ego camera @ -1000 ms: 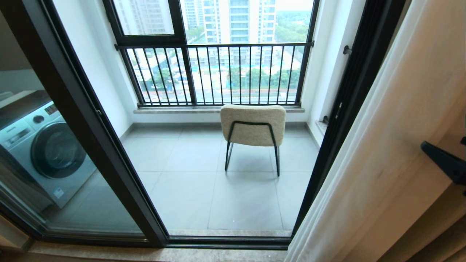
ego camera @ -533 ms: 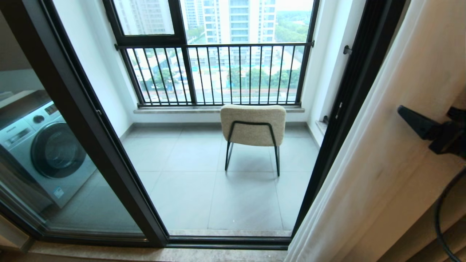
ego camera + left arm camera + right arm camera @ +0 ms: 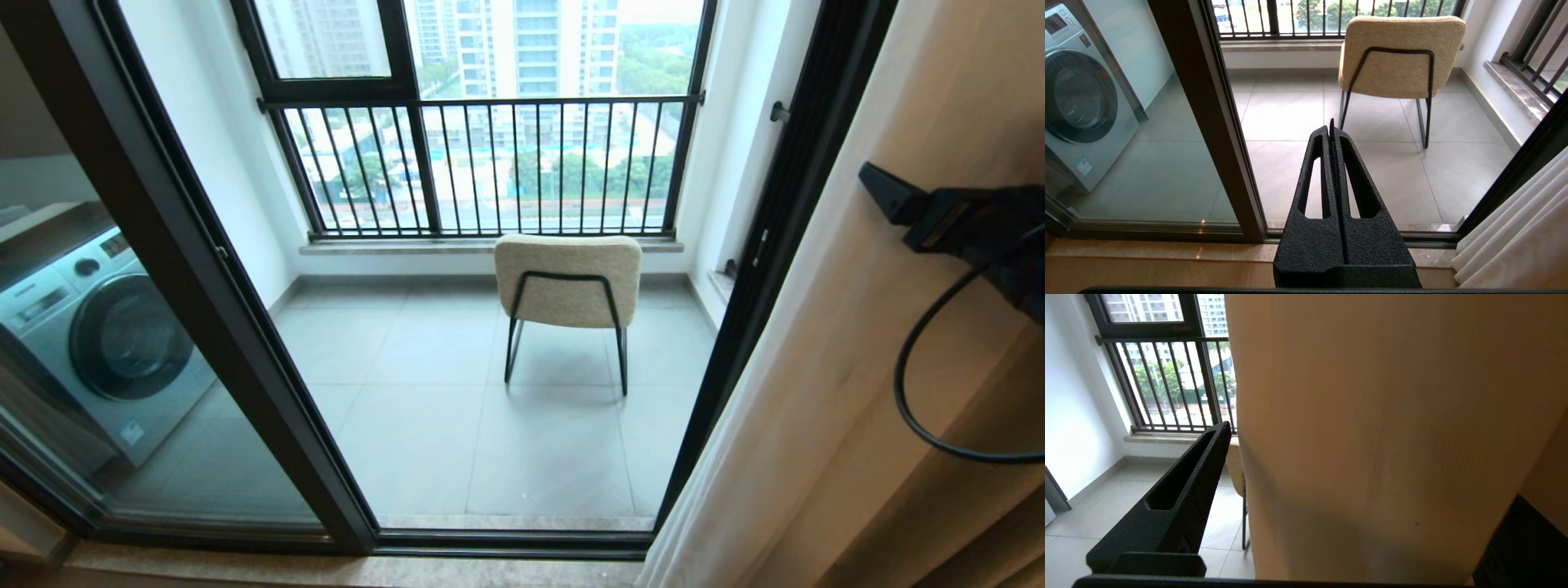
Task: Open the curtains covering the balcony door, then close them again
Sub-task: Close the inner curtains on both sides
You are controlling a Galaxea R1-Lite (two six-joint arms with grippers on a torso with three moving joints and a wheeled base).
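Observation:
The curtains hang bunched in cream folds at the right side of the balcony door, whose middle stands uncovered. My right gripper is raised against the bunched fabric, open. In the right wrist view the curtains fill the wide gap of the right gripper, with one finger on the balcony side of the curtains' edge. My left gripper is shut on nothing, held low and pointing level out through the door opening, with the curtains' hem off to its side.
A beige chair stands on the balcony tiles before the black railing. A washing machine sits behind the left glass panel. A black cable loops under my right arm. A darker drape hangs at the far right.
My right gripper has risen and come in from the right edge along the bunched curtains, still open. The left arm has not visibly moved; the curtains' upper edge has shifted slightly to the left.

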